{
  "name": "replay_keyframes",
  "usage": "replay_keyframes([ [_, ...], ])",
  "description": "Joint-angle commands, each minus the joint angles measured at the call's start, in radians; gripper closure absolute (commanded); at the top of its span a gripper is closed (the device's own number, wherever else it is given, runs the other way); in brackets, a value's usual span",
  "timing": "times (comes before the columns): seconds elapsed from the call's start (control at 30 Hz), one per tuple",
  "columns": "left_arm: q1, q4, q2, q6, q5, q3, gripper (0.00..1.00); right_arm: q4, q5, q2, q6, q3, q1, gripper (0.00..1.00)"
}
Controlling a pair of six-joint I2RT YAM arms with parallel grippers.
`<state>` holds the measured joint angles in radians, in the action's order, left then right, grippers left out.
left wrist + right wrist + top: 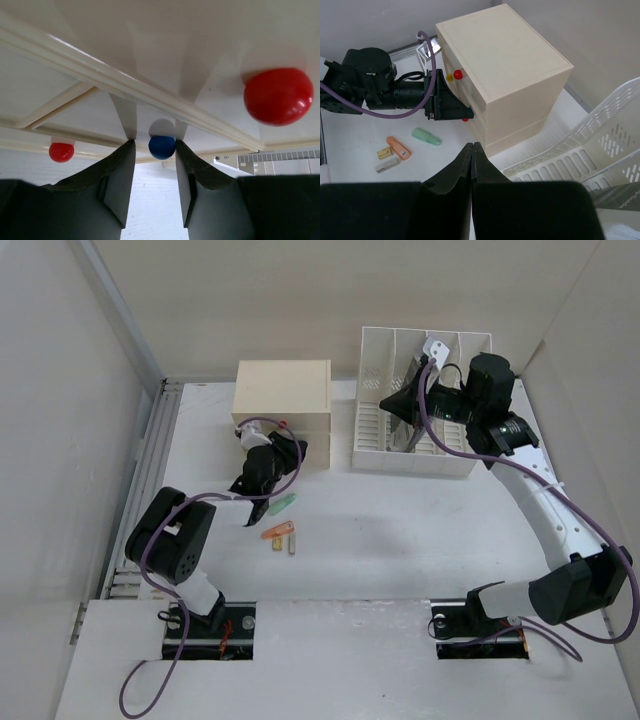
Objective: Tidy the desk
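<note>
**Table [420, 550] with drawer box [283, 390] and file rack [372, 432]**

The white table fills the scene. At its far left, the left end effector [155, 143] is spread around a blue knob [162, 147] on the cream drawer box. Far right, the right end effector [472, 146], pressed together, hovers above the file rack.

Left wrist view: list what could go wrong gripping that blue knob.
1. The blue knob sits only at the tips of the open left gripper; closing may slip off it.
2. Pulling might drag the whole drawer box instead of its drawer.
3. The green item lies close by that arm and could get swept.
</note>
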<state>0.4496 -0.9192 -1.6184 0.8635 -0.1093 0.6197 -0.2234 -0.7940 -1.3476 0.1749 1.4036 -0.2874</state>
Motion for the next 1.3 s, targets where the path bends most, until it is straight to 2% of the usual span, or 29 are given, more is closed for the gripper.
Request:
replay_keyframes([
  [0.0,-0.008,-0.044,0.002,-0.018,-0.016,0.043,0.67,0.045,-0.033,0.007,-0.014,-0.008,0.002,0.97],
  [0.07,-0.008,-0.044,-0.008,-0.018,-0.016,0.052,0.72,0.045,-0.033,0.007,-0.014,-0.008,0.002,0.97],
  [0.1,-0.008,-0.044,-0.008,-0.018,-0.016,0.052,0.78,0.045,-0.033,0.007,-0.014,-0.008,0.002,0.97],
  [0.4,-0.008,-0.044,-0.008,-0.018,-0.016,0.052,0.9,0.045,-0.033,0.007,-0.014,-0.008,0.002,0.97],
  [0.53,-0.008,-0.044,0.011,-0.018,-0.016,0.012,0.91,0.045,-0.042,0.007,-0.014,-0.008,0.002,0.97],
  [0.8,0.003,-0.151,0.074,0.022,-0.016,-0.173,0.91,0.055,-0.06,-0.002,-0.014,-0.008,0.002,0.97],
  [1.03,0.063,-0.19,0.117,0.022,-0.026,-0.27,0.91,0.055,-0.06,-0.002,-0.014,-0.008,0.002,0.97],
  [1.27,0.104,-0.179,0.228,0.04,-0.067,-0.348,0.91,0.055,-0.07,-0.021,-0.014,-0.008,0.002,0.97],
])
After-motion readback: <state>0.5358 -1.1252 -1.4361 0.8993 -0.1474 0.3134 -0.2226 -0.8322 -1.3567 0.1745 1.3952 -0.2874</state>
